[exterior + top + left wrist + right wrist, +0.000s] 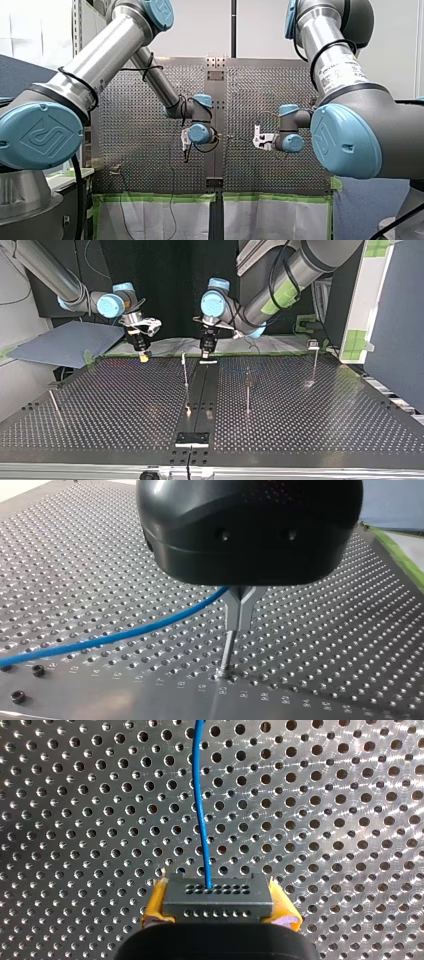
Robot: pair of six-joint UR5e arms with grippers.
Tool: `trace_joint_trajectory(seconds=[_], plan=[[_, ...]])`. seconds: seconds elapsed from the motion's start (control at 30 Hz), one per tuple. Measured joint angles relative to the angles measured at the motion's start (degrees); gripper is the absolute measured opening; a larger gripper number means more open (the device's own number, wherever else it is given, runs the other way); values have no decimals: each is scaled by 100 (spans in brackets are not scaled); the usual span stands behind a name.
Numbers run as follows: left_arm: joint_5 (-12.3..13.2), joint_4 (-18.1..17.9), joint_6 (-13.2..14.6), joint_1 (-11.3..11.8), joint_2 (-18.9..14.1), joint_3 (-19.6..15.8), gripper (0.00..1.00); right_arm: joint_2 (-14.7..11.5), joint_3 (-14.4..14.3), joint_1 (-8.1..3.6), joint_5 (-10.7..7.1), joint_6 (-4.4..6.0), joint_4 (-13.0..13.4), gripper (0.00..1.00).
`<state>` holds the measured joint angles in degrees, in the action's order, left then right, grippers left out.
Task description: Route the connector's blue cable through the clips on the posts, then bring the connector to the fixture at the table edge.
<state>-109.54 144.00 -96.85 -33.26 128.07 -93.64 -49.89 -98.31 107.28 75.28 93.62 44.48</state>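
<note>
In the right wrist view a dark connector [217,897] with rows of small holes sits between yellow pads [156,907]. My right gripper [218,906] is shut on it. Its blue cable [201,805] runs straight ahead over the perforated plate. My left gripper [239,625] has its metal fingers [246,605] shut on the blue cable [125,635], which trails off to one side. A thin post [226,655] stands just under those fingertips. In the top view my right gripper [144,356] hangs at the left and my left gripper [206,356] near the middle, both at the table's far side.
Thin posts [185,375] [248,390] stand near the table's middle. Another post [314,365] stands at the top view's right, and a leaning rod [55,405] at its left. A black fixture [192,438] sits at the near edge. A blue-grey sheet [65,342] lies beyond the far left corner.
</note>
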Motion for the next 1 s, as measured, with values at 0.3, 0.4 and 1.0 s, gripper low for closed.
trace_joint_trajectory(seconds=[0.3,0.4,1.0], plan=[[36,27,-22,8,214,118,0,0,1,0,5,0,7,0],[39,70,-31,18,240,193,0,0,3,-2,8,0,9,0],[138,177,-13,139,248,342,0,2,50,-83,109,83,2,0]])
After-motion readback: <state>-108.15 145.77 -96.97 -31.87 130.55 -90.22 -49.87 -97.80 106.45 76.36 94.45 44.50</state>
